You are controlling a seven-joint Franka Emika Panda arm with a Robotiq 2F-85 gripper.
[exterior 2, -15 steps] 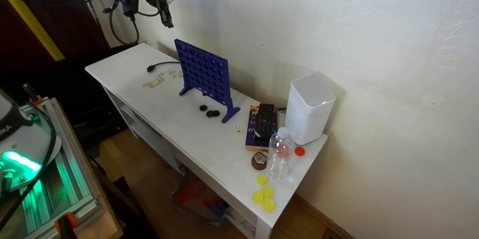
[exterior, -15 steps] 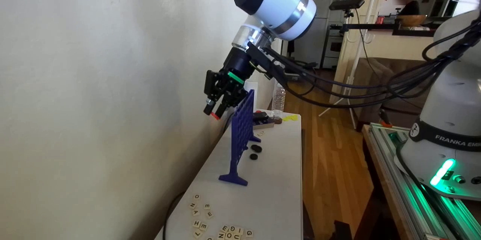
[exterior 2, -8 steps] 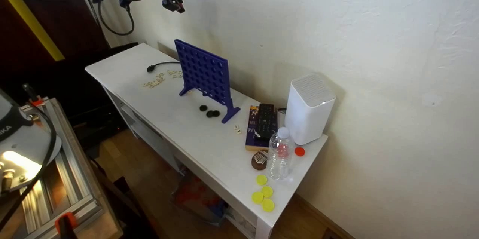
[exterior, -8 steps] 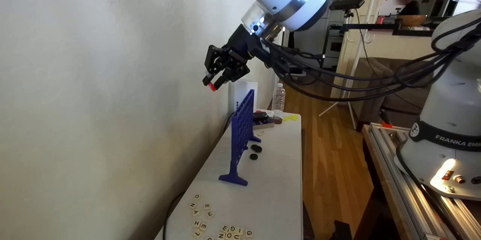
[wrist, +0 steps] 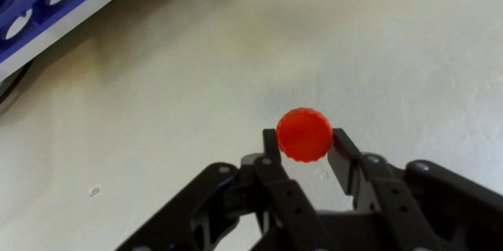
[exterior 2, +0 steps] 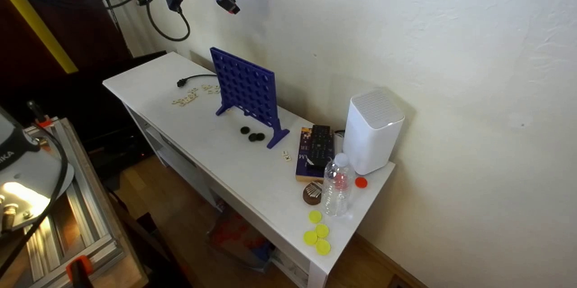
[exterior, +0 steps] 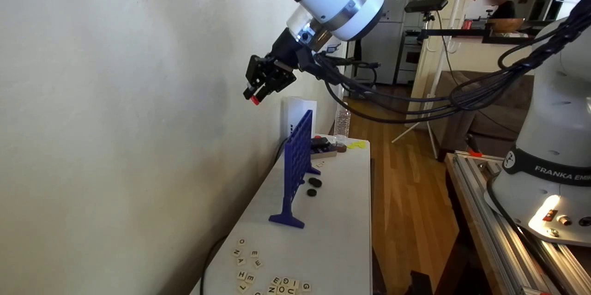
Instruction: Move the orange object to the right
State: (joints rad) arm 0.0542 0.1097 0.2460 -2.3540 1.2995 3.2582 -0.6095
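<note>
My gripper: clamped on the disc by its rim.
Disc: orange-red, held aloft.
Grid: ten o'clock from the disc in the wrist view; I should pass wide.
Table: five o'clock from the disc in an exterior view; I'd swing right, lower slowly, touch down, loosen.

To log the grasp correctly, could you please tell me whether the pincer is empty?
No, the wrist view shows the pincer gripping the orange disc by its rim.

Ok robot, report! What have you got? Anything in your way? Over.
Gripper shut on the orange-red disc. Disc in midair, off the white table. Blue stand upright on it, might block a low swing.
</note>
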